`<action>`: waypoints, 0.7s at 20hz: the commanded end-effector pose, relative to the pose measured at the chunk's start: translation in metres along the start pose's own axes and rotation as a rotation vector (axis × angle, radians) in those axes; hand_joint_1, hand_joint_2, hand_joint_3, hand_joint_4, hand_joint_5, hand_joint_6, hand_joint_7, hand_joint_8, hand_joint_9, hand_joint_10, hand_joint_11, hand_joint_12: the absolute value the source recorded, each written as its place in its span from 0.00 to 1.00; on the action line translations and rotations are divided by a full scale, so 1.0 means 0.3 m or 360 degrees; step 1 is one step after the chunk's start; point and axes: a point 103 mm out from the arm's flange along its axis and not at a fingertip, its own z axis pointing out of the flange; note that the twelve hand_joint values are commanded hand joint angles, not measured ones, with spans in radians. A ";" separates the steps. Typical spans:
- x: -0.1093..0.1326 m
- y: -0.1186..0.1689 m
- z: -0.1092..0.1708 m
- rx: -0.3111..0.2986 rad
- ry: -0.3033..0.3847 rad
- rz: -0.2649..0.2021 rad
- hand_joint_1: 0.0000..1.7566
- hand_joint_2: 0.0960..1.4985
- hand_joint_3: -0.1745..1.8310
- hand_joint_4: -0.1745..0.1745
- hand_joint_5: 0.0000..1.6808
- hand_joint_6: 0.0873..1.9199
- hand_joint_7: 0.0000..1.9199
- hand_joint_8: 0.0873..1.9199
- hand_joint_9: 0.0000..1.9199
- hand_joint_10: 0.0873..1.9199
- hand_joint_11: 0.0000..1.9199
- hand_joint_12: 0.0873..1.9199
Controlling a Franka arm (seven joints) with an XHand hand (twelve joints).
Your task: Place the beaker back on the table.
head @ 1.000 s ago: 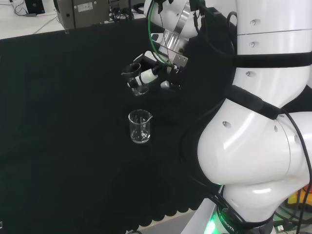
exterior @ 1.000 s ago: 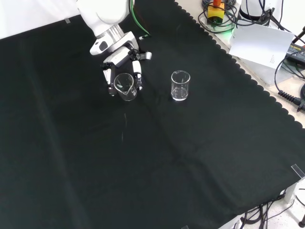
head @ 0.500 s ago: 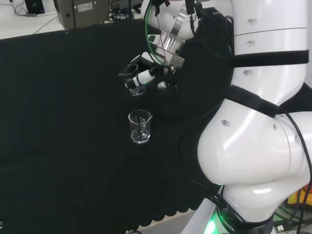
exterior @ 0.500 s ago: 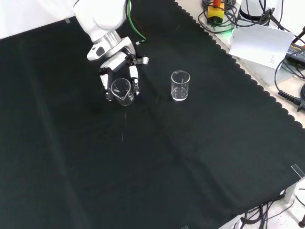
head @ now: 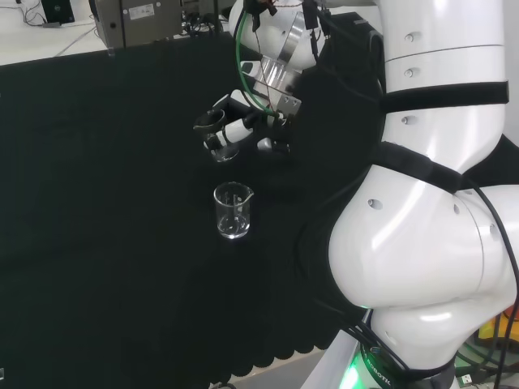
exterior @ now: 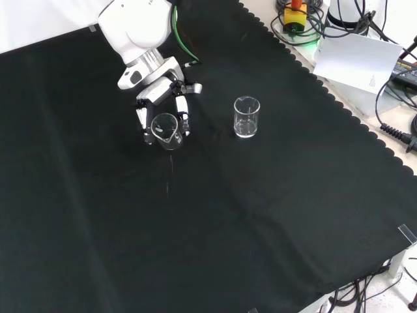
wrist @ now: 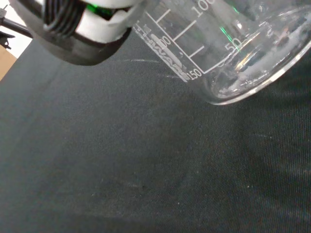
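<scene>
- Two clear beakers show in the front view: one in the hand (exterior: 161, 107), and a second beaker (exterior: 246, 117) standing upright on the black cloth (exterior: 260, 222) to the right of the fingers, well apart from them.
- Held beaker (exterior: 166, 130): the fingers (exterior: 184, 111) are curled round its wall on both sides, so it sits between them, clamped.
- Its long axis is tilted, not upright; in the front view the open mouth and spout face up and toward the camera, and the base points down toward the cloth below the fingertips.
- In the wrist view the beaker's base (wrist: 243, 68) hangs at a slant with its printed scale showing, and one blurred fingertip (wrist: 82, 34) lies against the glass; cloth is seen past the base, and I cannot tell for certain that the two are apart.
- In the head view the hand (head: 235, 121) holds the beaker (head: 223, 150) just beyond the standing beaker (head: 233, 212), with a dark gap between the two.
- Open cloth lies wide on the near side of the fingers in the front view; the scalloped cloth edge (exterior: 339, 104) is far off to the right.
</scene>
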 end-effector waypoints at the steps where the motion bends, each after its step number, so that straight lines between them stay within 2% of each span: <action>1: -0.013 0.007 0.020 0.0000 -0.0025 0.0021 0.81 0.66 0.00 0.08 0.73 0.27 0.69 0.25 0.82 0.00 0.63 0.42; 10: -0.033 -0.006 0.029 0.0001 -0.0021 0.0024 0.81 0.66 0.00 0.10 0.73 0.28 0.68 0.26 0.82 0.00 0.62 0.42; 14: -0.043 -0.022 0.023 0.0017 -0.0059 0.0014 0.80 0.68 0.00 0.15 0.71 0.33 0.65 0.32 0.80 0.00 0.59 0.42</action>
